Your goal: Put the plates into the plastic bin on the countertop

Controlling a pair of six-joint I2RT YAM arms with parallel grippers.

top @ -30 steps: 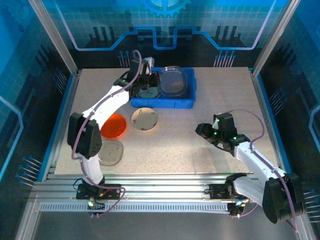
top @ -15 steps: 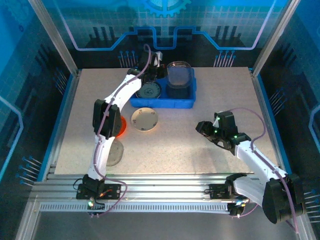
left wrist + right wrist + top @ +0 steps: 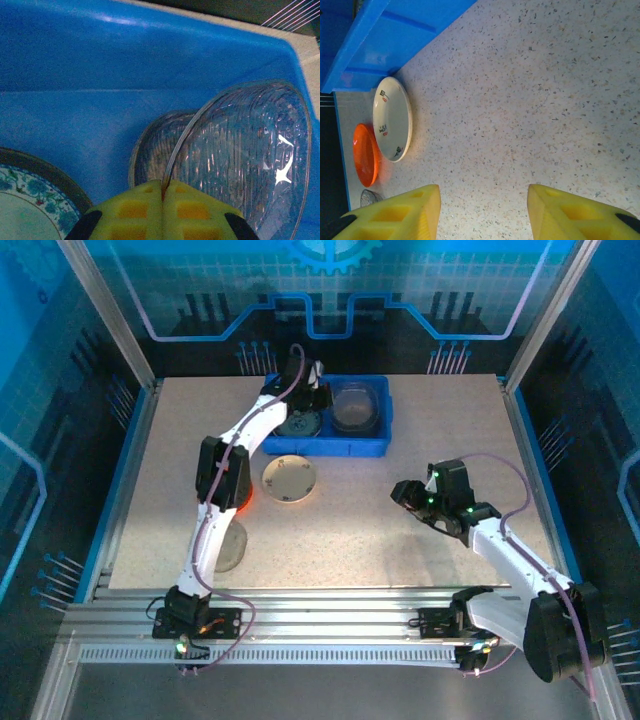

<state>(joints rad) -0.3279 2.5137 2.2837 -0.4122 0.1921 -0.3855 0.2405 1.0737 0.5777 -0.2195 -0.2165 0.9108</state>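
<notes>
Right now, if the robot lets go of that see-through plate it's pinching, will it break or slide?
The clear plate looks like ribbed glass, so it is probably stiff and breakable. The left gripper pinches only its thin rim; shiny glass may slip. It is tilted above a second glass plate in the blue bin, so it would likely clink onto that.

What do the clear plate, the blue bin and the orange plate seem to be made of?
The clear plate: probably glass, glossy; transparent, ribbed, sharp glints. The blue bin: likely plastic, smooth semi-gloss; uniform colour, soft highlight along its wall. The orange plate: glass or glazed ceramic, unclear; shiny, one bright glint.
</notes>
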